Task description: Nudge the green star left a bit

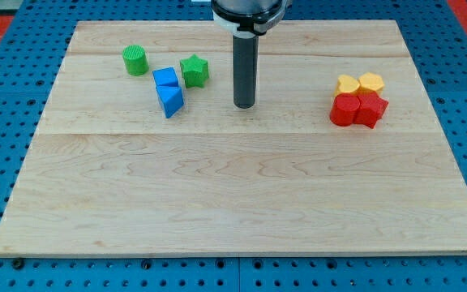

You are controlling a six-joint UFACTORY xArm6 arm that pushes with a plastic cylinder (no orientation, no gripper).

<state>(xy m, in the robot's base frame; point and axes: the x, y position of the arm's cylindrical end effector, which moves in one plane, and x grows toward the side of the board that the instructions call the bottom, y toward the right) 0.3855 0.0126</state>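
Green was the colour of the block the task concerned: the green star (pixel 194 70) was seen lying toward the view's upper left on the wooden bench (pixel 242 203), resting flat, with its points blunt and its upper face lighter than its sides. The tip (pixel 244 105) of the dark rod was found to the view's right of the star and slightly lower, apart from it with bare wood between. No hand was fitted to the arm; nothing was held, and the rod merely stood upright with its end at the bench surface. A push toward the view's left was judged to be what the move required, the tip already lying on the correct side, though a small shift toward the view's top would be needed so that the star was met squarely.

Just to the star's left a blue block (pixel 165 78) was seen, near or touching it, with a blue triangular block (pixel 170 100) below that and a green cylinder (pixel 135 60) further left. It was judged that only a short nudge could be made before the blue block was disturbed.
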